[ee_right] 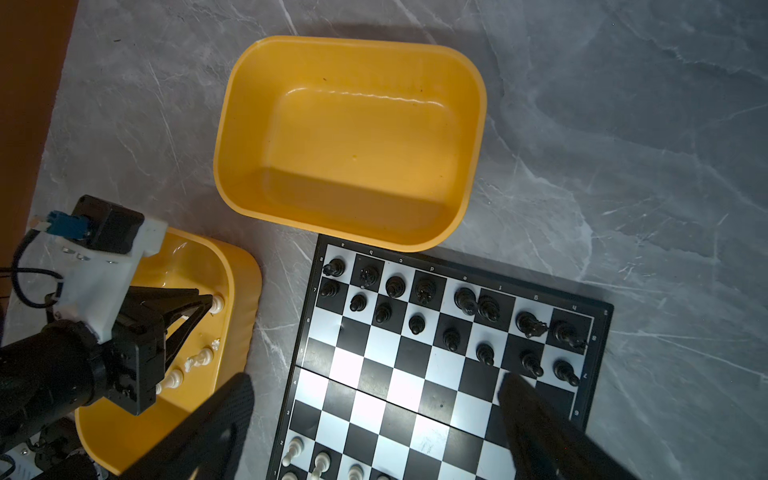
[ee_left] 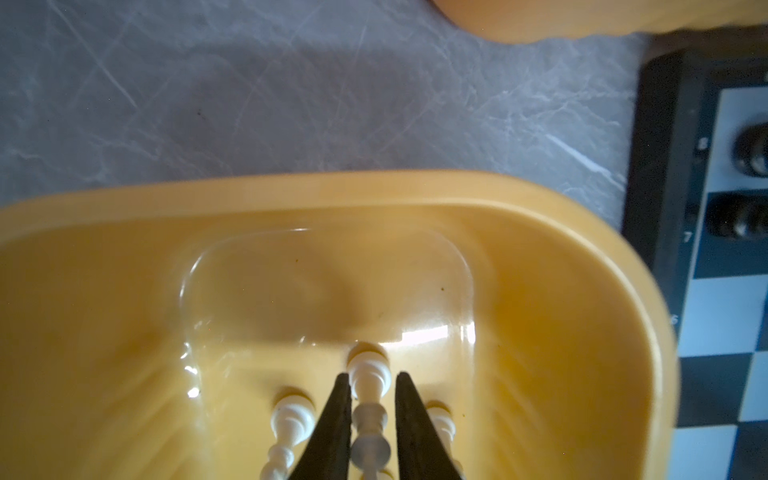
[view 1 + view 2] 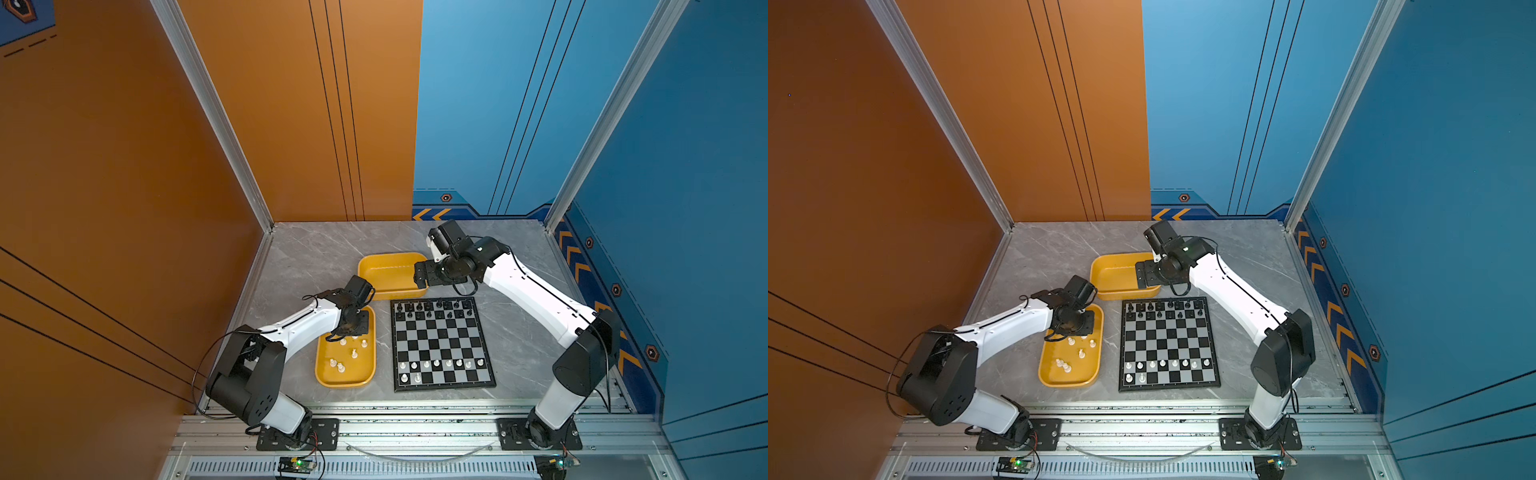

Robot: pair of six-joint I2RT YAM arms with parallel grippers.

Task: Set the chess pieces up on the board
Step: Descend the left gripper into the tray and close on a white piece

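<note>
Cannot tell whether pinching yet or just flanking, with left gripper (image 2: 372, 378) fingers (image 2: 332, 428) drawn close about a white piece (image 2: 368, 365) in the yellow tray (image 2: 374, 185) toward the tabletop's (image 3: 324, 249) front-left, beside the board (image 3: 440, 336), and right gripper (image 1: 376, 386) spread wide, empty; liable to slip off that tapered stem or topple crowded neighbours (image 2: 293, 415)

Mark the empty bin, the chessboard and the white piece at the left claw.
empty bin (image 1: 353, 137), right wrist view, floor.
chessboard (image 3: 442, 345), in a top view, middle square.
white piece (image 2: 368, 368), left wrist view, wide end.
</note>
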